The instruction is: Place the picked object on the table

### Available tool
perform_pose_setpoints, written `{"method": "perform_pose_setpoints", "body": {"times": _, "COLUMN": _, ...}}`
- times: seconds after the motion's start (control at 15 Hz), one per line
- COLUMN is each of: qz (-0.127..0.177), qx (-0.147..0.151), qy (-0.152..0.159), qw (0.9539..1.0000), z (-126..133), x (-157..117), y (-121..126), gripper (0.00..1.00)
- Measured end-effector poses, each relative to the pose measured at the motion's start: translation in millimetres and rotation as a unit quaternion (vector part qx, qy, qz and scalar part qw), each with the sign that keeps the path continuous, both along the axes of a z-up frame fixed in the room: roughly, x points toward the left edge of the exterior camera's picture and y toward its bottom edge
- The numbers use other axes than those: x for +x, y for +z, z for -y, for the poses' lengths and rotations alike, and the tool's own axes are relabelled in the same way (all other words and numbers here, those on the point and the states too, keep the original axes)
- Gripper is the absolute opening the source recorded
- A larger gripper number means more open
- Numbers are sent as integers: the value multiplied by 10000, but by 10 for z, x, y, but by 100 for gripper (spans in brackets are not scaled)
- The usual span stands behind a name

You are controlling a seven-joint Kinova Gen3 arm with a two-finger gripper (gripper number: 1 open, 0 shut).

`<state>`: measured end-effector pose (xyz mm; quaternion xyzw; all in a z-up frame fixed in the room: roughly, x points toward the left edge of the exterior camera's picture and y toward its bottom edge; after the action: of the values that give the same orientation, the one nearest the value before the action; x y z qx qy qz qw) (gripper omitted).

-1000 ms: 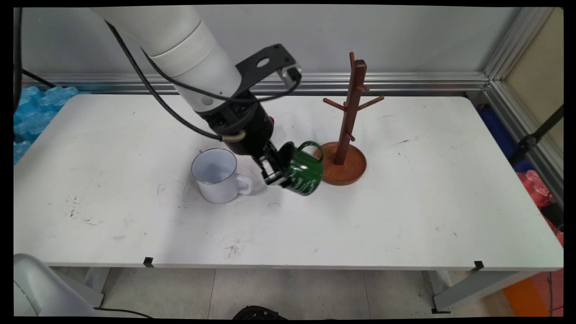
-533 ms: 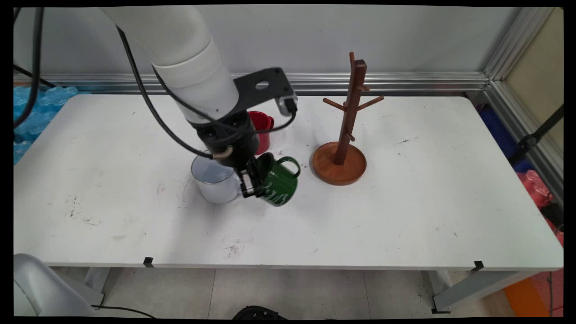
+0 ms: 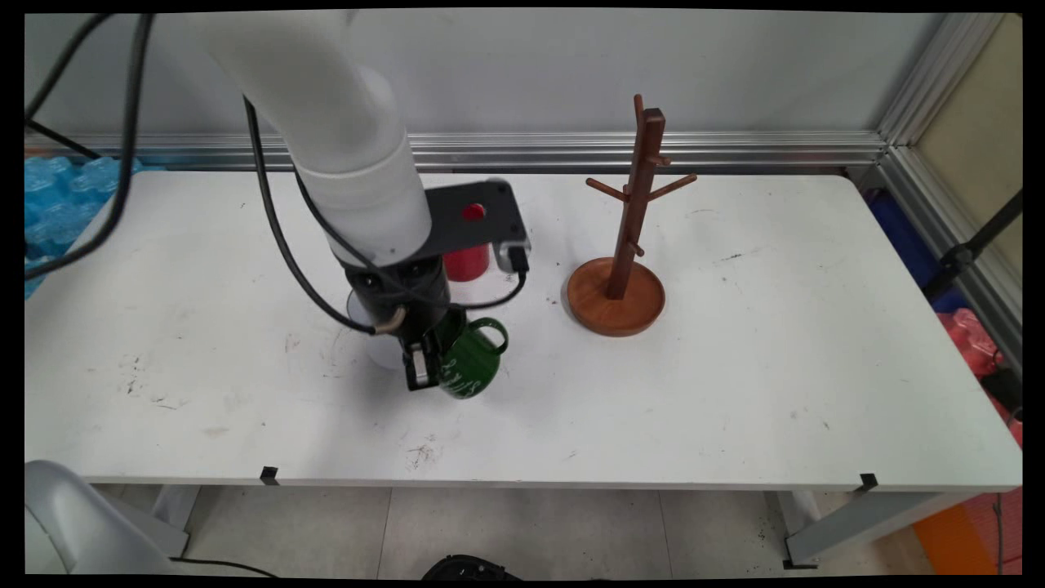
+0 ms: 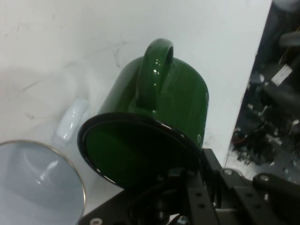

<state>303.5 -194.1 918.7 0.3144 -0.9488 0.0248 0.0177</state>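
Main view: the gripper [image 3: 424, 367] jaws are closed on the rim of the tilted green mug [image 3: 469, 363], above the bench [image 3: 735, 392]; a mug tree [image 3: 624, 245] stands at 2 o'clock. Hand view: a white mug [image 4: 37, 183] sits at 8 o'clock of the green mug

The long white rectangular table [image 3: 735, 392] has a scuffed top, with dark smudges toward its near edge and two small black tape tabs [image 3: 269, 473] on that edge. Behind the table runs a ribbed aluminium rail [image 3: 735, 149] at the foot of a plain pale grey wall [image 3: 735, 65]. Right of the table, an aluminium post [image 3: 914, 90] frames a beige panel [image 3: 976, 139]. Below the table lies a light grey tiled floor [image 3: 571, 531]. Left of the table sits crumpled blue plastic wrap [image 3: 57, 196].
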Motion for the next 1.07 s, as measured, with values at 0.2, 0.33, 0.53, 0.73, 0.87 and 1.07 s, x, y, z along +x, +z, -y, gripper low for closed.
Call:
{"method": "perform_pose_setpoints", "body": {"times": 0.2, "qz": 248, "qx": 42, "qy": -73, "qw": 9997, "z": -13, "x": -19, "y": -133, "gripper": 0}}
{"method": "perform_pose_setpoints", "body": {"times": 0.33, "qz": 413, "qx": 74, "qy": -97, "qw": 9991, "z": -24, "x": -21, "y": -227, "gripper": 0}}
{"method": "perform_pose_setpoints", "body": {"times": 0.53, "qz": 590, "qx": 119, "qy": -135, "qw": 9981, "z": -54, "x": -37, "y": -357, "gripper": 0}}
{"method": "perform_pose_setpoints", "body": {"times": 0.73, "qz": 748, "qx": 120, "qy": -155, "qw": 9970, "z": -78, "x": -46, "y": -464, "gripper": 0}}
{"method": "perform_pose_setpoints", "body": {"times": 0.87, "qz": 819, "qx": 105, "qy": -156, "qw": 9965, "z": -82, "x": -56, "y": -526, "gripper": 0}}
{"method": "perform_pose_setpoints", "body": {"times": 1.07, "qz": 856, "qx": 82, "qy": -163, "qw": 9962, "z": -92, "x": -84, "y": -609, "gripper": 100}}
